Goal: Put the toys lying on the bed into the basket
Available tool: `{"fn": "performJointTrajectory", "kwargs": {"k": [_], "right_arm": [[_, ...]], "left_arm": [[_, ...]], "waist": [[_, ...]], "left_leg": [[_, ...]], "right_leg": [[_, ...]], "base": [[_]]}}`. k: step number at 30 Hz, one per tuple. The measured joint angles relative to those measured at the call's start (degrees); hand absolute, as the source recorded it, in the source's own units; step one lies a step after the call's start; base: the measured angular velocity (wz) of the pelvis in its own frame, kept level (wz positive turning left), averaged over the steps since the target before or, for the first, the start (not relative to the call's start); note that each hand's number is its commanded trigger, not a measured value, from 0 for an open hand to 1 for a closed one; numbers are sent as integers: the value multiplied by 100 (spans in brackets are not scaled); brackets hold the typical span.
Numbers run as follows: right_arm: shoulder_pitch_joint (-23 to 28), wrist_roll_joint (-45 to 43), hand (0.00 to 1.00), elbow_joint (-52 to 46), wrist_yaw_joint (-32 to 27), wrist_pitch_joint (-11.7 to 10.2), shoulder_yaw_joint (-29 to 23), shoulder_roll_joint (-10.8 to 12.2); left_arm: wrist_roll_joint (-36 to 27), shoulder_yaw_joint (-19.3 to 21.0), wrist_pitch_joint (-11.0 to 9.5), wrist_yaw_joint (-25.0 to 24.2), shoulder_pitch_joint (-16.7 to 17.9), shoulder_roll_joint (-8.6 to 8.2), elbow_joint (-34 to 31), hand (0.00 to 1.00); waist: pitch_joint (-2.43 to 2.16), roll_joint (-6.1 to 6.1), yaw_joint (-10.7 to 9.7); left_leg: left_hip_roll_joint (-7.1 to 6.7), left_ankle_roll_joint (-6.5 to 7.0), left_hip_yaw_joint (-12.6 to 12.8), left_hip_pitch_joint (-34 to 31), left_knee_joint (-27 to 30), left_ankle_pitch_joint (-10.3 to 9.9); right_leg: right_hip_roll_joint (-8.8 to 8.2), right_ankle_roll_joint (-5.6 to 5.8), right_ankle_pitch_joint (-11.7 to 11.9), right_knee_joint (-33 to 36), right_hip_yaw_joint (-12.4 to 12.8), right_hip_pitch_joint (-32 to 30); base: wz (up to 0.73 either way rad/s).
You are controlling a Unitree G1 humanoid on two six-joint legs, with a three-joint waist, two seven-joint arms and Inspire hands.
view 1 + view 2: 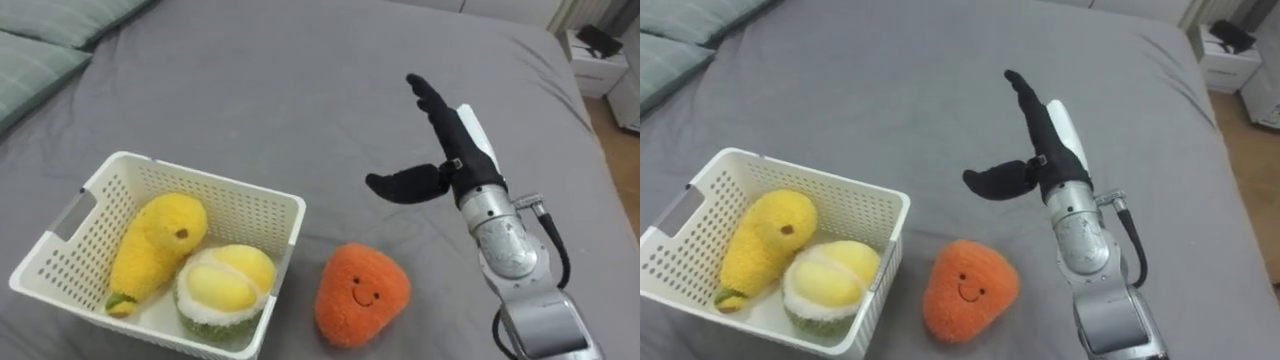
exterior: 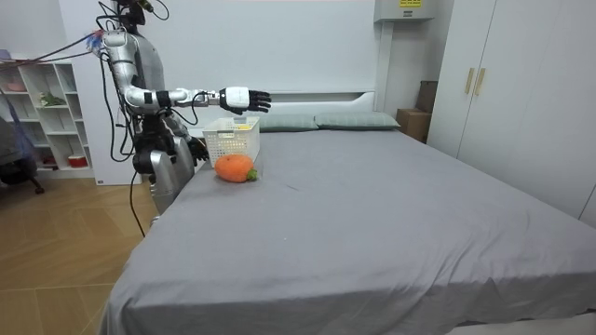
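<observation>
An orange plush toy with a smiling face [image 1: 360, 293] [image 1: 969, 289] [image 2: 235, 167] lies on the grey bed, just right of a white slatted basket [image 1: 262, 203] [image 1: 876, 196] [image 2: 231, 141]. Inside the basket are a yellow plush fruit [image 1: 158, 243] [image 1: 760, 245] and a round yellow-and-green plush [image 1: 224, 288] [image 1: 830, 284]. My right hand [image 1: 443, 155] [image 1: 1035, 150] [image 2: 244, 99] hovers open above the bed, beyond and to the right of the orange toy, fingers straight and thumb spread, holding nothing.
Pale green pillows [image 1: 40, 45] [image 2: 354, 120] lie at the head of the bed. A white bedside stand [image 1: 592, 60] is past the bed's far right corner. In the room view, a shelf unit [image 2: 42, 112] stands behind me and wardrobes [image 2: 521, 84] on the right.
</observation>
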Motion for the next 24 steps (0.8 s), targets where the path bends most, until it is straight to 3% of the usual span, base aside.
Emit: {"fn": "performJointTrajectory", "kwargs": {"k": [9, 18, 24], "right_arm": [[519, 78, 0, 18, -85, -7, -436, -61], [1164, -158, 0, 547, 224, -11, -228, -75], [1178, -241, 0, 974, 407, 5, 11, -61]], "left_arm": [[-60, 52, 2, -114, 40, 7, 2, 0], [-138, -2, -5, -127, 59, 10, -14, 0], [-214, -3, -78, -101, 78, 21, 10, 0]], "waist": [[9, 0, -159], [36, 15, -137], [31, 21, -126]], "left_leg": [[16, 0, 84, 4, -42, -6], [21, 7, 97, -7, -40, -45], [38, 7, 167, -120, -39, -63]], "right_leg": [[21, 0, 3, 3, 127, -34], [19, 1, 2, -7, 159, -45], [43, 2, 4, 3, 197, -179]], "base": [[-5], [-1], [-6]]}}
